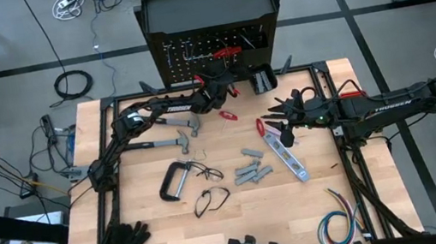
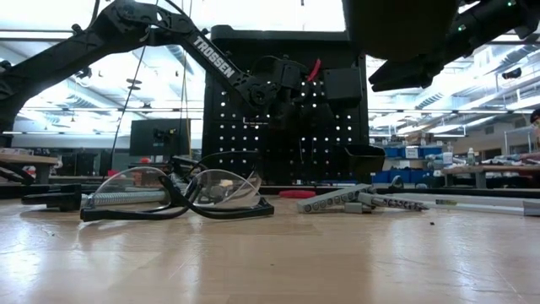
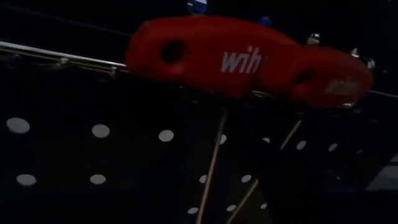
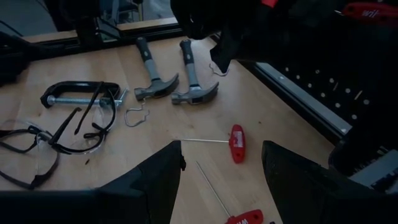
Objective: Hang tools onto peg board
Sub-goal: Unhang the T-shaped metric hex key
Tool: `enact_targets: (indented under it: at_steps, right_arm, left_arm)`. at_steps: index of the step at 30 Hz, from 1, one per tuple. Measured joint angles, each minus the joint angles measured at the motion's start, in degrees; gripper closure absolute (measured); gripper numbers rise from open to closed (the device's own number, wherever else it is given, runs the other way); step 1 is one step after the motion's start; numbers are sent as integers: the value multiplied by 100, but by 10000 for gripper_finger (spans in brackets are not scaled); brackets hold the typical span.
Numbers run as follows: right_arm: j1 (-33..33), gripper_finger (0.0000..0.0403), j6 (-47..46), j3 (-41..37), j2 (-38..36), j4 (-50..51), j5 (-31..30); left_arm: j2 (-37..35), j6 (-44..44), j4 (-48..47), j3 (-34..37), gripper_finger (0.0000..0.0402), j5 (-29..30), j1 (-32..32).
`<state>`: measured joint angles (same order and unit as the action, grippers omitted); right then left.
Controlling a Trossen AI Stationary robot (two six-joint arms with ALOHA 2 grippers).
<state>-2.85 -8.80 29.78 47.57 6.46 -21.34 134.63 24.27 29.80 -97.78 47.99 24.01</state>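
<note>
L jaws (image 1: 225, 82) at peg board (image 1: 216, 49), counter's far edge, half open, beside hung red T-handle drivers (image 3: 249, 59) to seat them | R jaws (image 4: 221, 180) wide, empty, right edge, over loose driver (image 4: 237, 143) | hammers (image 1: 176, 128) unhung

Robotics lab: wooden workbench (image 1: 318, 211) in open hall, floor cables (image 1: 74, 85), monitor (image 2: 159, 137), shelving (image 2: 422, 143) behind.

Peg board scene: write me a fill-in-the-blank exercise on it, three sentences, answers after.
1. The left gripper is up at the ____, beside red-handled tools hanging there.
2. Two ____ lie side by side on the table.
3. The right gripper hovers, open, over a T-handle tool whose handle is ____.

Missing words: peg board; hammers; red
</note>
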Motion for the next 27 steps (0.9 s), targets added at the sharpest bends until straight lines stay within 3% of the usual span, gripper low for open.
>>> enact_targets:
  at_steps: [5,11,27]
  right_arm:
    - [0,173,39,0,-7,4,1]
    - [0,173,42,0,-53,42,2]
    - [7,173,-54,0,-68,96,2]
  left_arm:
    - [0,9,-48,0,277,12,2]
    - [0,339,-107,0,389,-88,2]
    - [-12,160,-219,0,401,-122,-49]
